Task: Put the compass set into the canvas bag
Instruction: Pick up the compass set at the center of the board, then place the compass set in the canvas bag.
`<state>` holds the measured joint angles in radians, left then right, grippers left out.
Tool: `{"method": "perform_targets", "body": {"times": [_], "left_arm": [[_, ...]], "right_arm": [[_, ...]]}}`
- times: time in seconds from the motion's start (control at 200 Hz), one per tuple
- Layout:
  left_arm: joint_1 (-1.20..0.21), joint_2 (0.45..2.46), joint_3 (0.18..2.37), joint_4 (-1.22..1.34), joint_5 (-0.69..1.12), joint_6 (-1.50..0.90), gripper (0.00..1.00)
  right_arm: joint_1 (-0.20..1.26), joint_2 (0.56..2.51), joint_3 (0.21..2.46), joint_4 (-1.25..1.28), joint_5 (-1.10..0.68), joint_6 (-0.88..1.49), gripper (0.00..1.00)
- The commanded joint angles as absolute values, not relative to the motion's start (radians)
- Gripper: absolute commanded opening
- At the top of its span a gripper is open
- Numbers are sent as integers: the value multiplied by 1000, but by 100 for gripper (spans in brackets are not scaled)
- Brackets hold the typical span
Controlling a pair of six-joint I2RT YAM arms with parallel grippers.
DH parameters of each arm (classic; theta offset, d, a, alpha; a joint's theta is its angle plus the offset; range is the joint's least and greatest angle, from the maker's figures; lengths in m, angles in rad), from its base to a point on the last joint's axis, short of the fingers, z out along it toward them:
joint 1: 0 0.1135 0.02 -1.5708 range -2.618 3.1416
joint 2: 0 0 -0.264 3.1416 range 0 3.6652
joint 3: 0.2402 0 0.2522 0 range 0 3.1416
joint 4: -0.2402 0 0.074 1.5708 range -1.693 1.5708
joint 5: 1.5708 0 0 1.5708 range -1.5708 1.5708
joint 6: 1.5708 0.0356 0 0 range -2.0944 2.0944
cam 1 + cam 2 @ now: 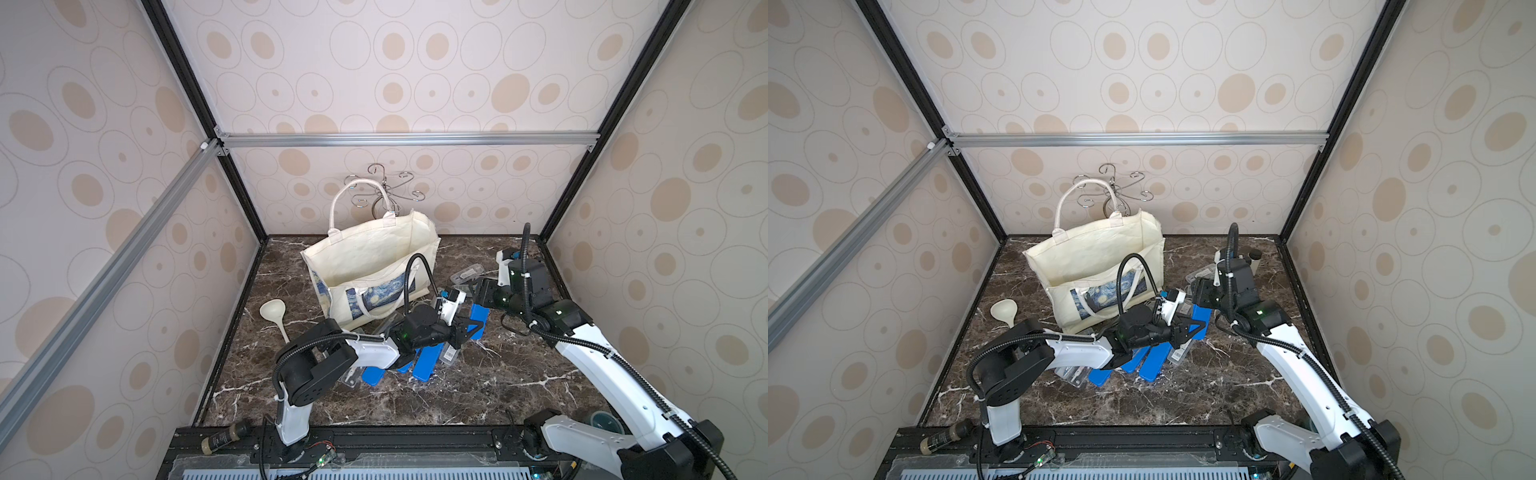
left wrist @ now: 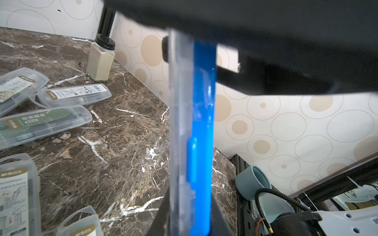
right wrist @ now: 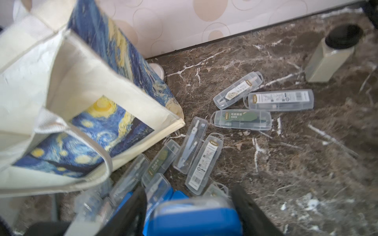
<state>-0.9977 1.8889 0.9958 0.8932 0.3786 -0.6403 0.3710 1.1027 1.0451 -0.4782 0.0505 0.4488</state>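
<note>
The canvas bag (image 1: 365, 257) (image 1: 1092, 257) (image 3: 61, 92) stands open at the back middle, its starry print facing me. My left gripper (image 1: 461, 328) (image 1: 1183, 328) (image 2: 192, 214) is shut on a compass set (image 1: 482, 313) (image 1: 1202, 316) (image 2: 202, 122), a blue case with a clear lid, just right of the bag's near corner. My right gripper (image 1: 478, 293) (image 3: 191, 212) is open, its jaws standing apart on either side of that case's end (image 3: 192, 220) without touching it. Several more compass sets, clear (image 3: 243, 119) and blue (image 1: 424, 365), lie on the marble.
A cream ladle (image 1: 274, 311) lies left of the bag. A wire hook stand (image 1: 384, 187) rises behind it. A spice jar (image 2: 100, 59) (image 3: 331, 55) stands at the back right corner, and a teal cup (image 2: 251, 181) sits by the right arm's base.
</note>
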Motion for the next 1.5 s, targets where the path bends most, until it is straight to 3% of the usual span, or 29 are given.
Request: {"method": "perform_targets", "body": {"times": [0.0,0.255,0.6,0.965,1.301,1.496], "left_arm": [[-1008,1884,1055,886,388,-584,21],[-1008,1846,1102,714,310,-475,20],[-994,1770,1304,296,162,-249,21],[-893,1623,1521,-118,-170,-30,22],[-684,1546,1553,-289,-273,119,22],[-646,1596,1550,-345,-375,274,23]], "right_arm": [[357,1079,1071,-491,121,450,97],[204,1017,1074,-559,123,428,100],[50,907,1043,-584,146,396,100],[43,966,941,-547,82,402,100],[43,1019,891,-509,55,405,100],[43,1049,882,-497,29,408,100]]}}
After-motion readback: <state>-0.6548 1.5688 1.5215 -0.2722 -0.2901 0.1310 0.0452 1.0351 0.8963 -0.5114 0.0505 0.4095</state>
